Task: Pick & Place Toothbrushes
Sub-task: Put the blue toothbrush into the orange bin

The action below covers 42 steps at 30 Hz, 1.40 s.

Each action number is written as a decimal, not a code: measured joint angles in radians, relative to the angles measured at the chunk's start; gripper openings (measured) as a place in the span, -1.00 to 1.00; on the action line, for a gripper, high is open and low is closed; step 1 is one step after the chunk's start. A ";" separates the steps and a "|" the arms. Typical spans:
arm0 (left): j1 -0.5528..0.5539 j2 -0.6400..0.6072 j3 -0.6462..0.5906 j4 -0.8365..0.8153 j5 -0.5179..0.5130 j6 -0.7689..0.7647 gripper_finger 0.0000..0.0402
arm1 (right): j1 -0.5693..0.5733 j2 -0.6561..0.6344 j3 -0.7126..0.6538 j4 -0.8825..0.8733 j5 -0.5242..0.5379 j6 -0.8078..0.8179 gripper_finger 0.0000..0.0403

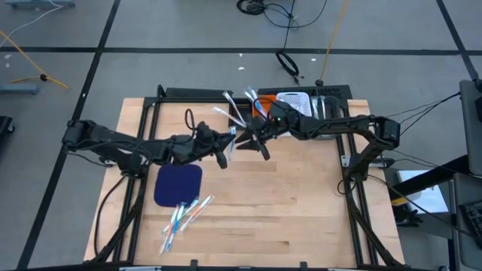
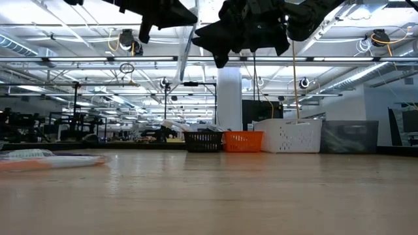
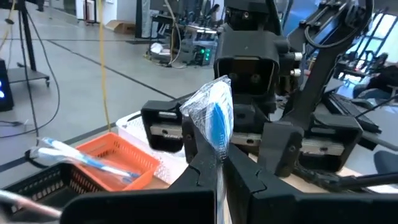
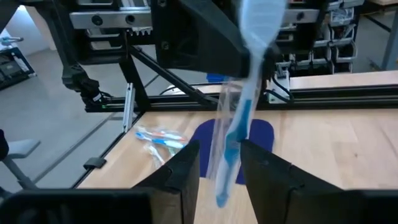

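The left gripper [image 3: 221, 171] is raised over the middle of the wooden table [image 1: 301, 211]. Its fingers are pressed together on a thin white toothbrush with a blue handle, sealed in a clear crinkled plastic wrapper [image 3: 214, 118]. The brush stands between the jaws and its head end points up. The right gripper [image 4: 219, 168] faces it from just beside, and its fingers are spread on both sides of the lower end of the same brush. It is not clear whether they already touch it.

The brush looks very light and stiff, but the wrapper is crinkled and probably slippery. A hold on the firm handle, not on the loose film, seems safer.

Farther down, more wrapped toothbrushes [image 1: 184, 214] lie beside the dark blue oval mat [image 1: 178, 185]. Far behind stand the orange bin [image 3: 109, 163] and the black bin [image 2: 204, 140], with some brushes sticking out.
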<state>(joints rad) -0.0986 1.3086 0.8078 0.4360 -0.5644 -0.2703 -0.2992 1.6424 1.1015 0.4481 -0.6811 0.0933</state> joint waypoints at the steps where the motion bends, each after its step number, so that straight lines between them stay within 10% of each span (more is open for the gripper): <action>1: 0.004 0.006 0.000 0.009 0.008 0.000 -0.99 | 0.001 0.000 0.000 0.002 0.001 0.000 -0.44; 18: 0.013 0.034 0.000 0.056 0.026 0.014 -0.99 | 0.015 0.000 0.000 0.072 0.031 0.008 -0.41; 25: 0.012 0.047 0.000 0.066 0.033 0.015 -0.97 | 0.025 0.000 0.000 0.064 0.055 -0.004 -0.89; 32: 0.008 0.053 0.000 0.064 0.031 0.076 -0.95 | 0.026 0.000 0.000 0.051 0.059 -0.010 -0.91; 42: -0.010 0.013 0.000 -0.016 0.006 0.200 -0.48 | -0.012 -0.011 0.000 -0.025 0.100 -0.012 -0.91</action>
<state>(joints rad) -0.1084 1.3218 0.8078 0.4203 -0.5583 -0.0706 -0.3109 1.6317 1.1015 0.4228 -0.5811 0.0813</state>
